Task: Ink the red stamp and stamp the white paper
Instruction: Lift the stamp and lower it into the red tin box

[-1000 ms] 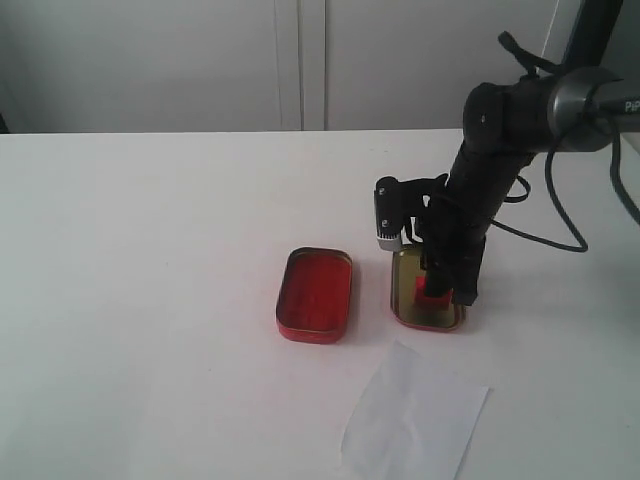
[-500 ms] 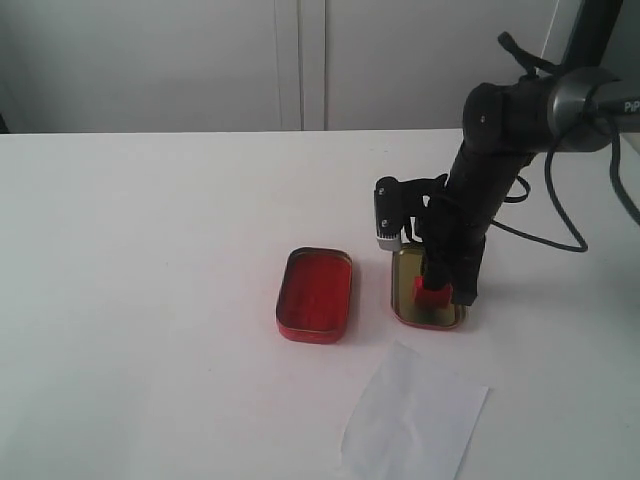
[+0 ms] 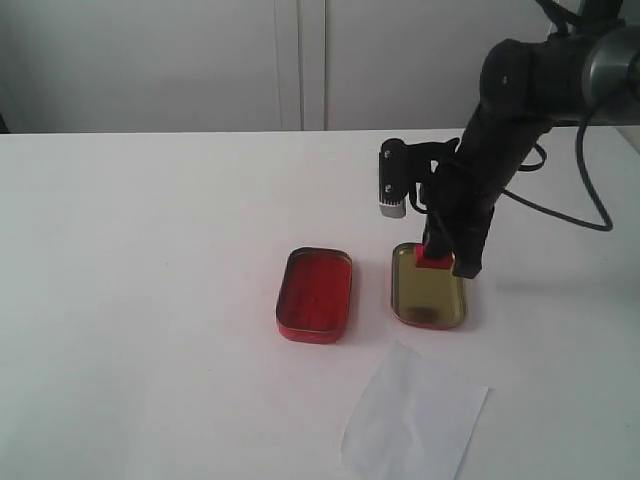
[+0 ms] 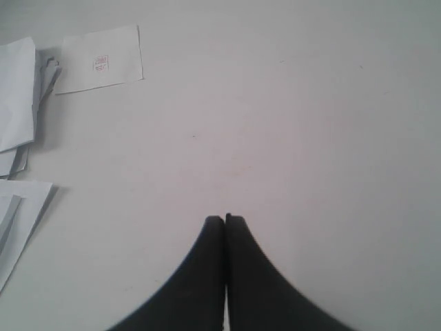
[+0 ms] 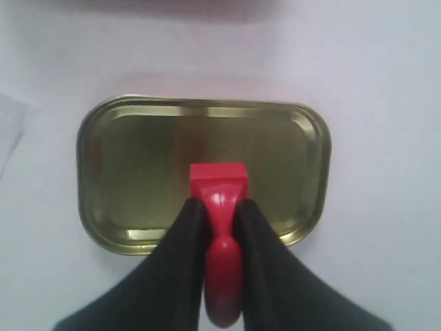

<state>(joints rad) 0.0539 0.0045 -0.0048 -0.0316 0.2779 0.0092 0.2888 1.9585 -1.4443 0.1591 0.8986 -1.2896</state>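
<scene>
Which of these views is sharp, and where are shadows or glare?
Exterior view: soft even light, faint shadow beside the gold tin, fairly sharp. Right wrist view: the red stamp blurs at its handle near the lens; tin rim glints. Left wrist view: pale table, the left gripper a dark silhouette.

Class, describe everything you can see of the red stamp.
The red stamp looks like glossy solid plastic: a small rectangular block with a short rounded handle. The right gripper is shut on the handle, one finger on each side. It hangs block-down over the gold tin, apparently clear of it.
</scene>
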